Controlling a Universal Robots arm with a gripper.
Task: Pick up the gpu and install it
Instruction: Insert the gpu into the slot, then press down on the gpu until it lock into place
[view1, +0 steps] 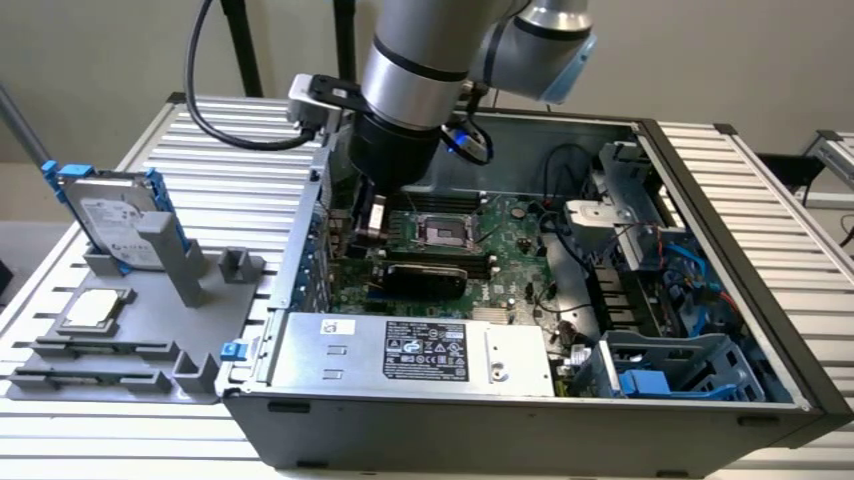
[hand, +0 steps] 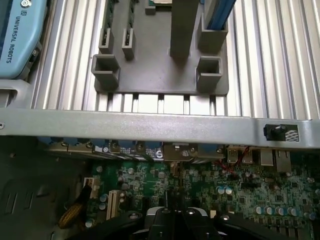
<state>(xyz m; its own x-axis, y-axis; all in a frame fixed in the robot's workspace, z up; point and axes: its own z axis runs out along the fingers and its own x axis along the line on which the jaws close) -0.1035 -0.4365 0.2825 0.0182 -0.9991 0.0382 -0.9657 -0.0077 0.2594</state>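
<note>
Inside the open computer case (view1: 787, 330), the robot's claw (view1: 375, 222) is hanging low over the motherboard (view1: 514, 250), next to the case's rear wall (view1: 318, 230). The gpu (view1: 420, 275) is sitting on the board just beside the claw, toward the power supply (view1: 414, 350), as a long dark card with a strip of green along its upper edge. Whether the claw is touching the card cannot be told, but the claw is together.

Room around the claw is tight. The rear wall is standing close on one side, the processor socket (view1: 441, 228) is lying just beyond it, and the power supply is closing off the space past the gpu. Well apart from the claw, across the board, cables and a blue drive cage (view1: 667, 370) are crowding the far end of the case.

The arm (view1: 414, 70) is coming down almost vertically from above, its silver and black wrist dropping straight into the case. In the wrist view, the claw (hand: 172, 220) is looking across the green board (hand: 235, 190) toward the rear wall (hand: 150, 122).

Outside that wall, well apart from the claw, a grey fixture (view1: 134, 335) is resting on the slatted table (view1: 240, 150), holding a silver hard drive (view1: 114, 215) upright in its blue frame. The fixture's posts (hand: 160, 75) are showing beyond the wall in the wrist view.
</note>
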